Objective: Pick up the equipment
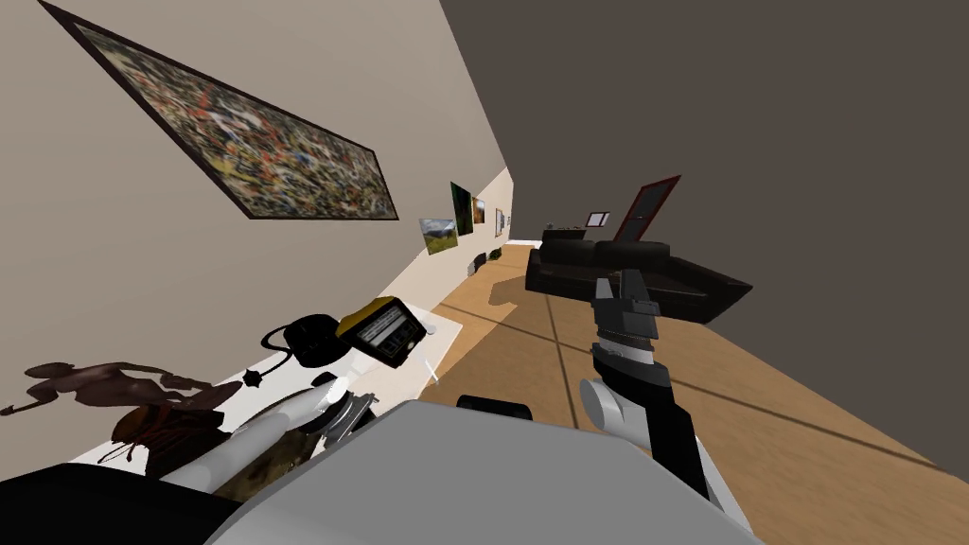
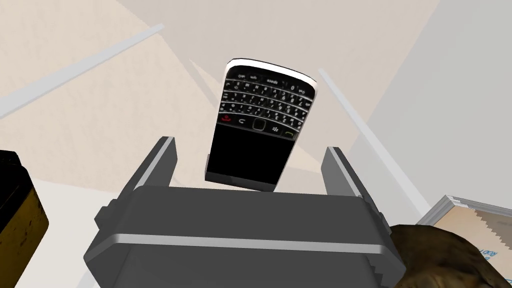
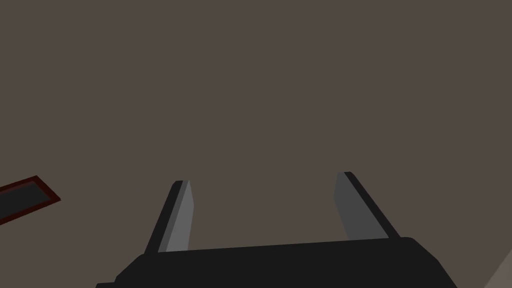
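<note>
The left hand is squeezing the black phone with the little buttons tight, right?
No. The left gripper is not squeezing the black phone with the little buttons. The left wrist view shows its fingers standing open, apart from the phone.

Right gripper (image 3: 262, 178) held wide open before a flat grey-brown surface (image 3: 260, 85).
Its 2 thin grey fingers (image 3: 177, 220) rise from the dark body (image 3: 280, 265) and stand well apart, leaning slightly inward (each shows 1 lighter face and 1 darker edge). Out past 1 finger, well apart from it, lies a slanted dark panel with a dark red frame (image 3: 25, 197).
</note>
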